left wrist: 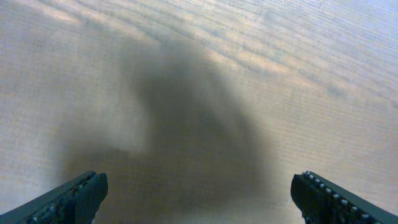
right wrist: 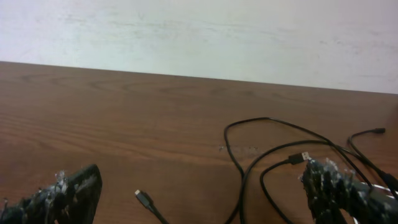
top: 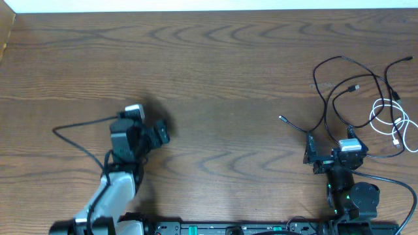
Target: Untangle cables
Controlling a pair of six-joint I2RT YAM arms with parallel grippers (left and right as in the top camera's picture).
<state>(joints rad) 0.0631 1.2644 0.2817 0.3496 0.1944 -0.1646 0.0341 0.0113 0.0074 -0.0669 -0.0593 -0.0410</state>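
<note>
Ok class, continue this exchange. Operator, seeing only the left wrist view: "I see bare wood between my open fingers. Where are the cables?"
Observer: The cables lie tangled at the right side of the table, near the right gripper.
Operator: Can I tell them apart?
Observer: One white cable is coiled at the far right; the others are black.
Operator: Is the right gripper holding any?
Observer: No, it is open; a black plug end lies on the wood just ahead of it.

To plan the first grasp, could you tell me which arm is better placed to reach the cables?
Likely right: the right gripper is open with the cables ahead of it; the left gripper faces only tabletop.
</note>
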